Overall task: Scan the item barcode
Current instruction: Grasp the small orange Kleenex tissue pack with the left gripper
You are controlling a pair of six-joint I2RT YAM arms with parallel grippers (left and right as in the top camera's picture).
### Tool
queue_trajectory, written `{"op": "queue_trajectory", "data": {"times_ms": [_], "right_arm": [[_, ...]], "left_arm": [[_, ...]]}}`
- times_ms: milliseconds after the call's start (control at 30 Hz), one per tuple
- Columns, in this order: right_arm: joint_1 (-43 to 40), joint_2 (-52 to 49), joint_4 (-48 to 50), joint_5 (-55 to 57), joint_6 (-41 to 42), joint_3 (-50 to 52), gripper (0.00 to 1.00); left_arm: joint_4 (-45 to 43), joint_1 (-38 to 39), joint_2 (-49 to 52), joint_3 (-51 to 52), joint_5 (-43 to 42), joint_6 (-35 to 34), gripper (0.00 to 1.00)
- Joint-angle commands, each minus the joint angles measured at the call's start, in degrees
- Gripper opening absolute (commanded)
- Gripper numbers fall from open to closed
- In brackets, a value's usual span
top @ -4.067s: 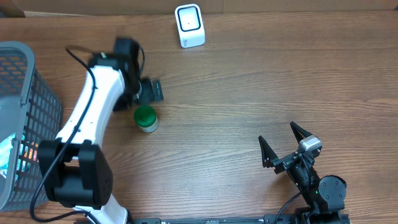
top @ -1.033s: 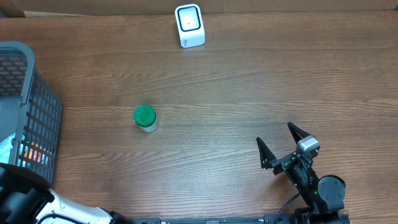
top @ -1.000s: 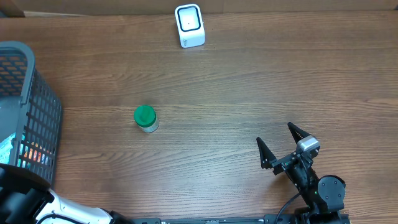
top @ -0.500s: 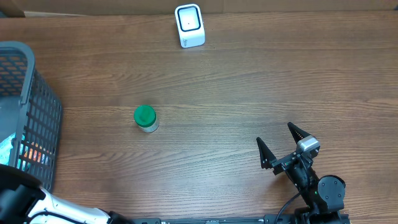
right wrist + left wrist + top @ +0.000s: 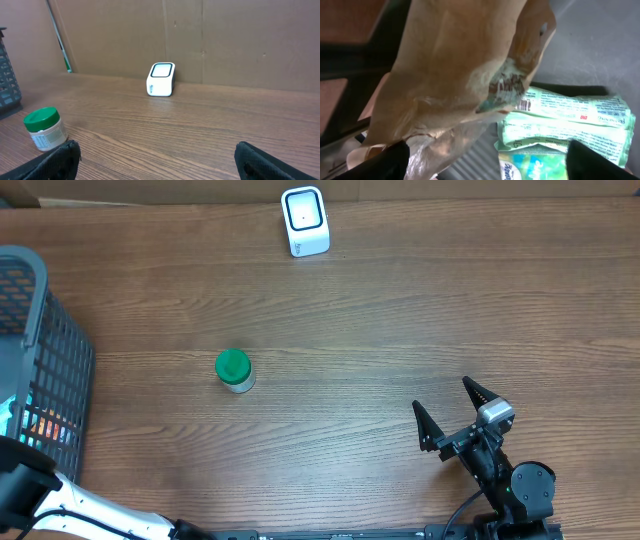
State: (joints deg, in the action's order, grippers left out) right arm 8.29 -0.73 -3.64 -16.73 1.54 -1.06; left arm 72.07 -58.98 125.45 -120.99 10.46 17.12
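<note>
A small jar with a green screw lid and pale body (image 5: 234,369) stands upright on the brown wood-grain table (image 5: 400,310), left of centre and well apart from the white box-shaped barcode scanner (image 5: 305,221) at the far edge. Behind the scanner rises a brown cardboard wall (image 5: 225,40).

At the table's left end stands a grey plastic lattice basket (image 5: 60,380), and the white left arm (image 5: 60,500) reaches in from the near corner beside it. Seen from that arm's wrist, the left gripper (image 5: 487,155) has its fingers set wide at either lower corner of the view. Between and above them hangs a crumpled tan translucent bag (image 5: 455,65), with pale green printed packets (image 5: 560,120) lying beside it. One packet shows a small barcode (image 5: 524,104). Whether the fingers touch the bag cannot be told.

The right gripper (image 5: 443,394) sits low at the near right of the table with its black jaws spread wide and holding nothing, facing the jar and the scanner.
</note>
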Motion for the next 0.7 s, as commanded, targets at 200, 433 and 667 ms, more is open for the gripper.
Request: {"op": "queue_trajectory", "data": {"times_ms": [200, 433, 667], "right_arm": [[0.22, 0.57, 0.37, -0.28, 0.37, 0.59, 1.0], [0.22, 0.57, 0.37, -0.28, 0.37, 0.59, 1.0], [0.22, 0.57, 0.37, -0.28, 0.37, 0.59, 1.0]], "left_arm": [[0.52, 0.66, 1.4, 0.31, -4.81, 0.94, 0.42], [1.2, 6.6, 0.59, 0.22, -4.74, 3.15, 0.35], [0.28, 14.97, -5.42, 0.07, -3.08, 6.67, 0.31]]}}
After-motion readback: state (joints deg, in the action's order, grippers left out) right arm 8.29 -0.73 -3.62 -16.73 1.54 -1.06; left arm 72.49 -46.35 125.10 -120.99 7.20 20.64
